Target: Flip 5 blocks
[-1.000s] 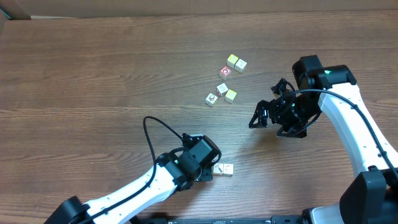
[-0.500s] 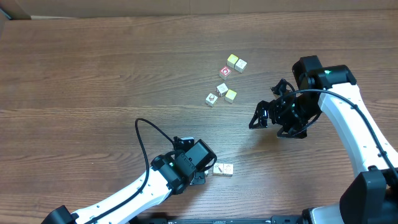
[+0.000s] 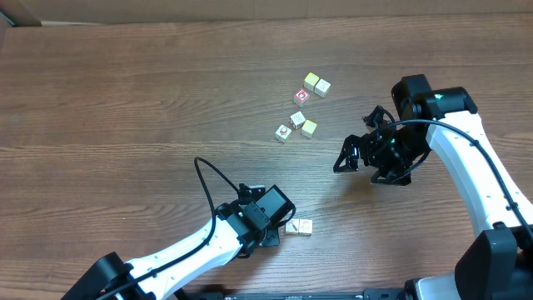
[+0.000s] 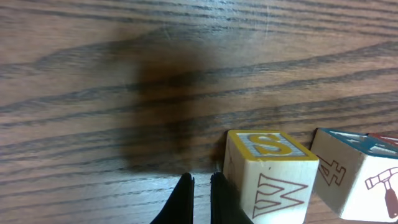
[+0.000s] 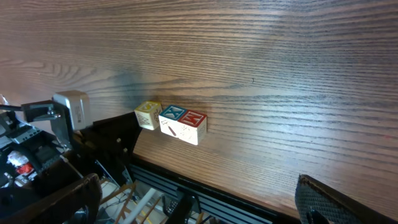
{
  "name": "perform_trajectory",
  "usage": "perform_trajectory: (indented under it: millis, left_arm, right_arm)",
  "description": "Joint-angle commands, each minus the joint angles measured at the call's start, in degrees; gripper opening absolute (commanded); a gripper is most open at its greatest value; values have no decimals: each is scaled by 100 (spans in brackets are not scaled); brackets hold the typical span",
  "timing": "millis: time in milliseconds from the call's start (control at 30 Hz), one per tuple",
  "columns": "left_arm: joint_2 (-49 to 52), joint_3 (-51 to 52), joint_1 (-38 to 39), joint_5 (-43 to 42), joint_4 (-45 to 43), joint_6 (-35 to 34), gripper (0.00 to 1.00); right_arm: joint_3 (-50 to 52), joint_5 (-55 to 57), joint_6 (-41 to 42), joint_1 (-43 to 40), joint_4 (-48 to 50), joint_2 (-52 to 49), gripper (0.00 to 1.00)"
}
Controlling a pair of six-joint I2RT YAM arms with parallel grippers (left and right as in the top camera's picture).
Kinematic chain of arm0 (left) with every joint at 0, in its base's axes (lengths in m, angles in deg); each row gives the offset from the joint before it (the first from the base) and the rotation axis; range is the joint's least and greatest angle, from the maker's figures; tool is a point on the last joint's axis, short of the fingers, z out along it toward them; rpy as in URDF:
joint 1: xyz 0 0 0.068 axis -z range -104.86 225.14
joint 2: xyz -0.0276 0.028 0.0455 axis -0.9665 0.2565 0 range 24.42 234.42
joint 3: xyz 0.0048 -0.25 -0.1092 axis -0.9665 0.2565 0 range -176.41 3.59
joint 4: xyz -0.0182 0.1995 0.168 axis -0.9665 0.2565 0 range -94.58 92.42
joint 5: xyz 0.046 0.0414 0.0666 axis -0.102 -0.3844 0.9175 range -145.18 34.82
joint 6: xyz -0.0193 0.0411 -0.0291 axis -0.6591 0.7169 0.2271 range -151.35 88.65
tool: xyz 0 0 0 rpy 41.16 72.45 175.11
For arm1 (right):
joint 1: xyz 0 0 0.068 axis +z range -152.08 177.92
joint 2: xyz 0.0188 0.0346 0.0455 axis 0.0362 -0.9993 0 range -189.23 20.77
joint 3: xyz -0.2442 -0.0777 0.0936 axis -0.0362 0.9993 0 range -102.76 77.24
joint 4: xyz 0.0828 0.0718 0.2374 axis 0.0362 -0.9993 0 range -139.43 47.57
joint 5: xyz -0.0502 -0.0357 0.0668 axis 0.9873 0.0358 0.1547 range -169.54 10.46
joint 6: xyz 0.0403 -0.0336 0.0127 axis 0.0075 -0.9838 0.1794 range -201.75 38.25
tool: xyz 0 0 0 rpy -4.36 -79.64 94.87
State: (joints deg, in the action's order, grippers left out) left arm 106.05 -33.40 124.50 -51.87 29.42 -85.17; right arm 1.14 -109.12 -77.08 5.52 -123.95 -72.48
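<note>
Front edge, 6 o'clock of table (image 3: 125, 100): left gripper (image 4: 200, 182) low over the wood, jaws pressed together, nothing between them. S block (image 4: 267, 171) stands at its 3 o'clock, just beside the fingertips. Hammer block (image 4: 357, 177) comes next along, close against it; cannot tell if they touch.

Judgement: pushing the S block up against its neighbour with shut jaws is the step in hand. Best then to reopen, straddle its 12 and 6 o'clock faces (neighbour bars the 3 o'clock side), lift clear, roll, set down. The shut-tip push will likely skid it, since the wood-grain top looks smooth.

Blocks: pale wooden cubes, crisp edges, flat printed faces.

Mid-table, 3 o'clock: right gripper (image 3: 343, 157) spread wide, empty.

Far, 1 o'clock: picture blocks (image 3: 297, 119), yellow-topped cubes (image 3: 309, 127), red-faced cube (image 3: 301, 96), loosely scattered.
</note>
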Motion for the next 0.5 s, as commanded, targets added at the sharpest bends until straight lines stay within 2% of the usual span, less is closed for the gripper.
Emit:
perform_trajectory:
  millis: [0,467]
  left_arm:
    - [79,2,-31,-125,-44,155,4]
    - [79,2,-33,79,-256,345,4]
  right_arm:
    - [-114,4,-42,24,22,87,100]
    - [-114,0,-39,24,35,87,100]
